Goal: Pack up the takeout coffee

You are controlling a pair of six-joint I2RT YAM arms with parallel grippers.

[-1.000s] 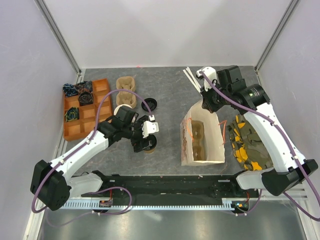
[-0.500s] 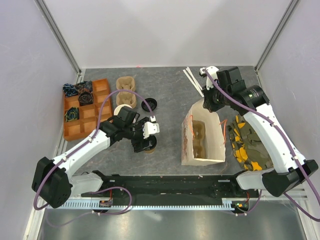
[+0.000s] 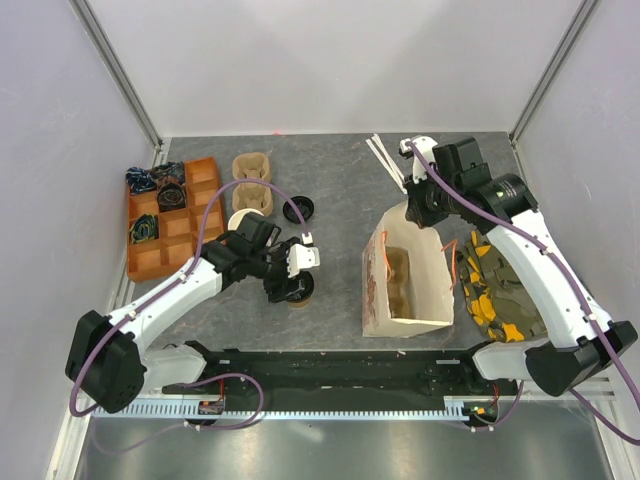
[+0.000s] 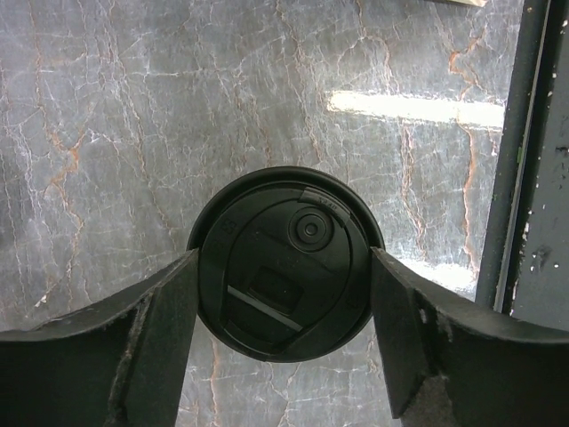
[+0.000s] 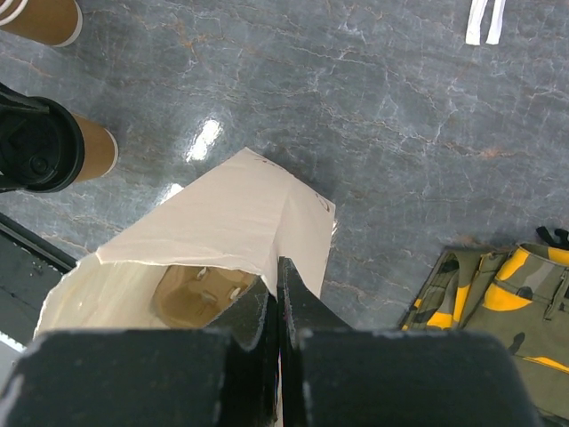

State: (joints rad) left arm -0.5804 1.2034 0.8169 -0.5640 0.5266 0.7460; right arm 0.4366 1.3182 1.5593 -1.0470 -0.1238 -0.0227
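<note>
The takeout coffee (image 3: 294,288), a tan paper cup under a black lid (image 4: 284,262), stands on the grey table left of the bag and also shows in the right wrist view (image 5: 40,147). My left gripper (image 3: 290,283) reaches over it, and its two dark fingers (image 4: 169,311) lie against both sides of the lid. A cream paper bag (image 3: 436,285) stands open at centre right with a brown cup carrier (image 3: 398,268) inside. My right gripper (image 5: 278,271) is shut on the bag's far rim (image 5: 231,218) and holds it up.
At the left sits an orange tray (image 3: 168,228) with dark packets. Behind the left arm are brown cup carriers (image 3: 252,170), a stack of lidless cups (image 3: 240,218) and a loose black lid (image 3: 300,209). White sticks (image 3: 383,157) lie at the back. A camouflage cloth (image 3: 500,290) lies right of the bag.
The left jaws have narrowed around the cup until they meet the lid. The right gripper has shifted slightly with the bag's rim, and the bag's mouth has changed shape a little.
</note>
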